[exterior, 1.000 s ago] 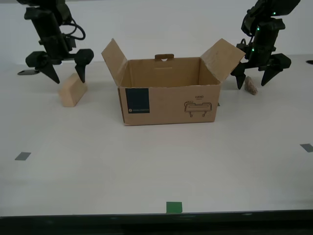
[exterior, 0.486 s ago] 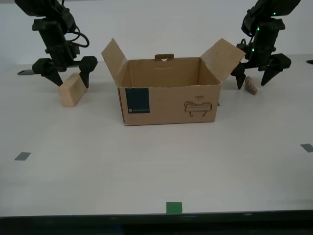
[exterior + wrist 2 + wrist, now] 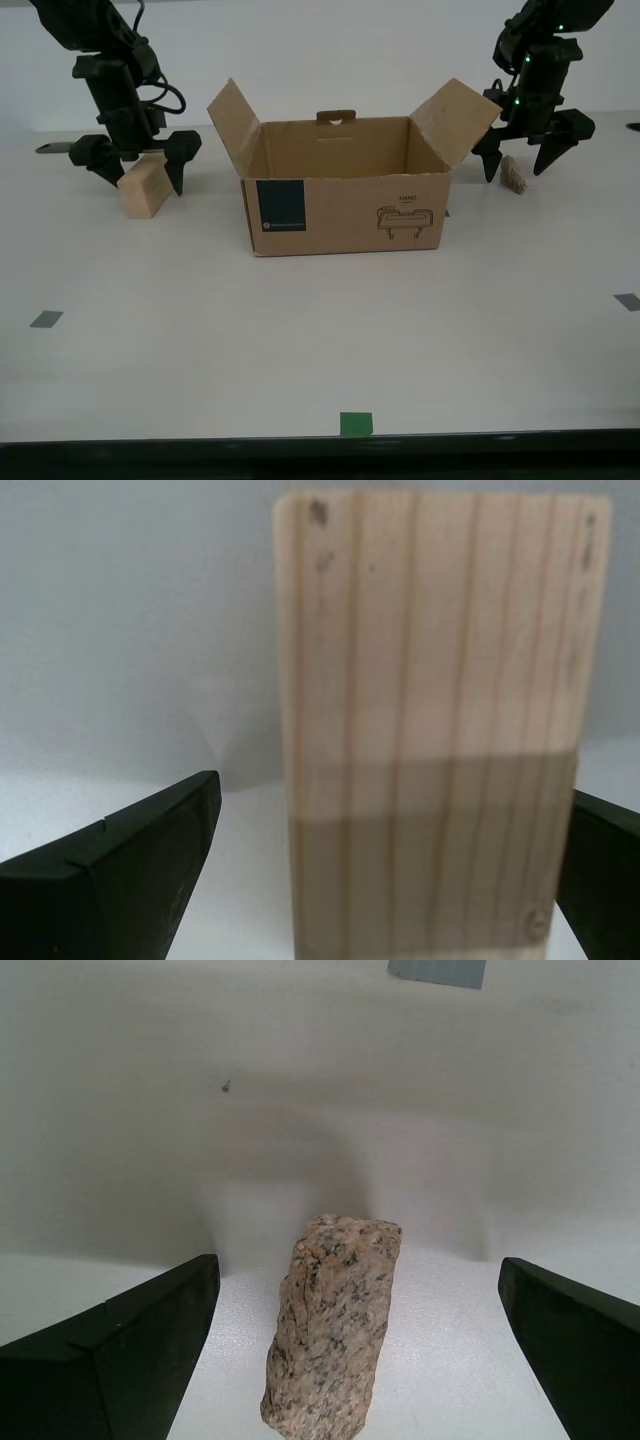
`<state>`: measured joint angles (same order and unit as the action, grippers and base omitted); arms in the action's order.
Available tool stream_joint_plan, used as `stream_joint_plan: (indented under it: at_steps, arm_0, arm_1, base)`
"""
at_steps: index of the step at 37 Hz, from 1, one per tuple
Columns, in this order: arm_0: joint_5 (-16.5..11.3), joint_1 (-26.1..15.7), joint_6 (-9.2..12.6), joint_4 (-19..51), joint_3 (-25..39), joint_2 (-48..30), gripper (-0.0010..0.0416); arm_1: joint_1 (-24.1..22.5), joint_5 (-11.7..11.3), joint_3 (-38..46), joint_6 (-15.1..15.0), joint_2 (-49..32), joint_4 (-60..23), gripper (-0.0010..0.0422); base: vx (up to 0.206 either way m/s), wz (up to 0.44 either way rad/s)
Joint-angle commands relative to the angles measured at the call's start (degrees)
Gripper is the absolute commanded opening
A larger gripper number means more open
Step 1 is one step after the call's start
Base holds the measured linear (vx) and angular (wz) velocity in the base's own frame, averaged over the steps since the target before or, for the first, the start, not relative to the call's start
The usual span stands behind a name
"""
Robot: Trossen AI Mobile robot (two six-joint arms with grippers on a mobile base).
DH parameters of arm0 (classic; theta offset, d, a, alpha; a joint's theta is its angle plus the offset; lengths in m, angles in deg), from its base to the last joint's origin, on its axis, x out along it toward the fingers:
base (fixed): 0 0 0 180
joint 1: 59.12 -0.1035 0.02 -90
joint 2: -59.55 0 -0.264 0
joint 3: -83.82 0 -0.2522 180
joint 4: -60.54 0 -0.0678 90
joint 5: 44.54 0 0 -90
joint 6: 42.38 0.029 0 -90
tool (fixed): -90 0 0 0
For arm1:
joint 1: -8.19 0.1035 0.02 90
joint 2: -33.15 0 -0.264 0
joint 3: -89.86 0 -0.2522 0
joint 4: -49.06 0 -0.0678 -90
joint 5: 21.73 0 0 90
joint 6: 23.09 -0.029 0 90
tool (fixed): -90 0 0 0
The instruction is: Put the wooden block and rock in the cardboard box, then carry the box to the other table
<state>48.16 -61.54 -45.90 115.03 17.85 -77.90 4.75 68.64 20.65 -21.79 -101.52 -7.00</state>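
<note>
Straddling the block (image 3: 145,188), the second gripper (image 3: 133,165) hangs low with its jaws spread wide, one finger (image 3: 120,880) on each side and neither visibly touching the wood. The block sits on the table (image 3: 300,330) near its far edge, well apart from the box (image 3: 345,190) on the exterior view's left. Across the box, toward the same far edge on the exterior view's right, the first gripper (image 3: 520,160) is likewise spread around the rock (image 3: 513,175), which lies flat between the fingers with clear gaps either side. Both arms look lined up for a grasp, I'd say, jaws set across the narrow width of each piece. The box stands between them with its flaps folded outward, top open to receive both. Nothing is in it yet as far as I can see.
</note>
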Motion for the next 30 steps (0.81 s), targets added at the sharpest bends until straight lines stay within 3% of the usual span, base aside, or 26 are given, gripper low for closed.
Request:
stream_joint_plan:
  at_steps: [1,13,30]
  arm_0:
    - [0.2,-0.02,-0.07,0.07,0.0,-0.04,0.0389]
    - [0.2,-0.13,-0.07,-0.17,0.0,-0.04,0.0389]
    - [0.2,-0.35,-0.07,-0.17,0.0,-0.04,0.0389]
  arm_1:
    - [-0.02,0.72,0.02,0.28,-0.04,-0.09,0.0398]
    - [-0.04,0.72,0.02,0.31,0.0,-1.03,0.0392]
    - [-0.04,0.72,0.02,1.29,0.0,-1.07,0.0292]
  base:
    - [0.0,0.0]
    - [0.0,0.0]
    - [0.0,0.0]
